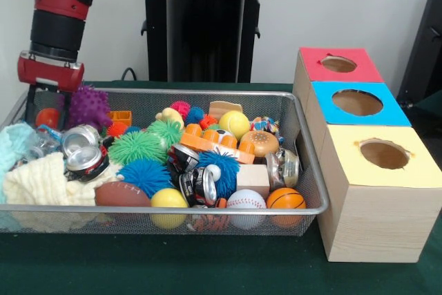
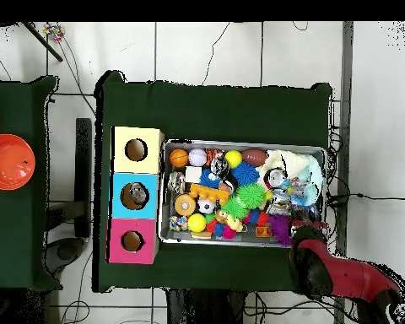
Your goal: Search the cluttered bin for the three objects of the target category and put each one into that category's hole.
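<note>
A wire mesh bin (image 1: 173, 210) (image 2: 244, 142) is packed with clutter. In it lie crushed cans (image 1: 81, 137) (image 1: 199, 186), spiky balls in green (image 1: 137, 146), blue (image 1: 145, 174) and purple (image 1: 88, 107), and sports balls: a football (image 1: 122, 193), a baseball (image 1: 245, 200) and a basketball (image 1: 285, 200). My gripper (image 1: 45, 110) (image 2: 304, 233) reaches down into the bin's far left corner in the front view. It is just beside the purple spiky ball and over a small red-orange ball (image 1: 47, 118). The bin's contents partly hide its tips.
Three wooden boxes with round holes stand beside the bin: red (image 1: 314, 74) (image 2: 117, 228), blue (image 1: 388, 112) (image 2: 117, 181), yellow (image 1: 421, 170) (image 2: 121, 135). Something grey shows inside the blue box's hole (image 2: 135, 196). Cream (image 1: 41, 181) and pale blue (image 1: 14, 143) cloths fill the bin's left end.
</note>
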Available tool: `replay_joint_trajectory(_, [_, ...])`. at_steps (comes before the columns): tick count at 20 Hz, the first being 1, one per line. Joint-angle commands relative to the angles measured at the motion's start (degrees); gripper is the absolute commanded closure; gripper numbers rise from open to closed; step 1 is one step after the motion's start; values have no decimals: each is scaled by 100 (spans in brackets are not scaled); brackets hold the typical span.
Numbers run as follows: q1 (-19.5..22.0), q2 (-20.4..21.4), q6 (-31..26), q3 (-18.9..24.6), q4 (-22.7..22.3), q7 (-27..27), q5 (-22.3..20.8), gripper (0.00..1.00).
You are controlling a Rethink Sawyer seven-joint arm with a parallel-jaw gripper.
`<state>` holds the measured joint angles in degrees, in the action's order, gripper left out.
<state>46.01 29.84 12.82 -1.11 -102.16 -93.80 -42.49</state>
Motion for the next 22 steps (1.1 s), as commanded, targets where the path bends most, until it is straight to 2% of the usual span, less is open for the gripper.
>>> replay_joint_trajectory(1, [-586,-951,1760,-1500,-153,-725,1000,0])
replay_joint_trajectory(2, [-656,-1086,2092,-1659,-129,-594,1226,0])
replay_joint_trajectory(4, [-667,-1226,2440,-1712,-89,-494,1444,0])
replay_joint_trajectory(9, [-350,-1133,2485,-1144,-22,-807,939,0])
replay_joint_trajectory(13, [90,-901,2000,-401,-105,-1257,67,0])
replay_joint_trajectory(17, [775,-527,1026,717,-536,-1661,-789,0])
replay_joint_trajectory(19, [1038,-380,768,1099,-721,-1686,-999,0])
replay_joint_trajectory(20, [1285,-311,560,1454,-819,-1727,-1207,0])
replay_joint_trajectory(22, [1586,-191,304,1873,-988,-1670,-1335,0])
